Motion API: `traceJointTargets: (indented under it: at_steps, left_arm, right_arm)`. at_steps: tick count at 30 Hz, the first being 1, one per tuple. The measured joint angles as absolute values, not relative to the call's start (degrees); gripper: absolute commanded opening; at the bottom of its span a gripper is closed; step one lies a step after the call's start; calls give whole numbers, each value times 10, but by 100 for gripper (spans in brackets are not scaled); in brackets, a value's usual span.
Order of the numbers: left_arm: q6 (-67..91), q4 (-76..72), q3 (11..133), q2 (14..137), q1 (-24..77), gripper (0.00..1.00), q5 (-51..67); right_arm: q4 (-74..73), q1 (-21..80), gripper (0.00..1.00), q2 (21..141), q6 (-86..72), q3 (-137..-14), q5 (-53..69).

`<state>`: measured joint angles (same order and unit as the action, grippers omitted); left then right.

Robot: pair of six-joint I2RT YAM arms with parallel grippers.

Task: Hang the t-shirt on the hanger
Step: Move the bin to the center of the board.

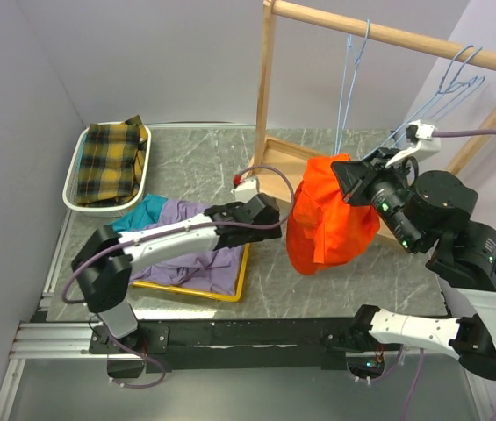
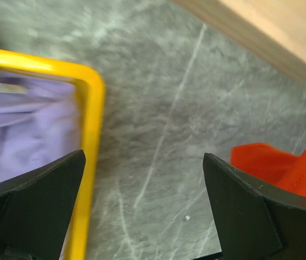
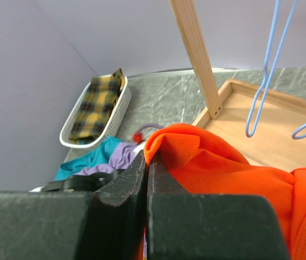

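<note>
The orange-red t-shirt [image 1: 331, 215] hangs bunched above the table, right of centre. My right gripper [image 1: 346, 175] is shut on its upper edge and holds it up; in the right wrist view the gripper [image 3: 148, 157] pinches a fold of the t-shirt [image 3: 223, 168]. My left gripper [image 1: 276, 210] is open and empty, low over the table just left of the t-shirt; in the left wrist view the gripper [image 2: 144, 162] shows bare table between its fingers, with the t-shirt's edge [image 2: 282, 168] at the right. A light-blue hanger [image 1: 350, 83] hangs on the wooden rail [image 1: 397, 35].
Two more light-blue hangers [image 1: 449, 88] hang farther right on the rail. The rack's wooden base tray [image 1: 287, 153] lies behind the t-shirt. A yellow tray [image 1: 234, 285] holds purple [image 1: 190, 219] and teal [image 1: 147, 209] garments. A white basket [image 1: 76, 171] holds plaid cloth.
</note>
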<state>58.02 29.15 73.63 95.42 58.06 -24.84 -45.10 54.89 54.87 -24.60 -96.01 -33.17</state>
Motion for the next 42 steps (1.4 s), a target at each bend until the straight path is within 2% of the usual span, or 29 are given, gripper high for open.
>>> traceJointTargets:
  at_steps: [9,18,29,42]
  left_arm:
    - [580,236,766,1044,584,96,-190]
    - [608,229,752,1073,581,96,-230]
    - [631,222,613,977,508,96,-272]
    - [620,231,533,853,433,96,-266]
  right_arm:
    - [-449,549,0,579,-251,-927,-309]
    - [-441,549,0,588,-263,-876,-286]
    - [-413,549,0,600,-276,-835,-259]
    - [-385,549,1,661,-275,-816,-252]
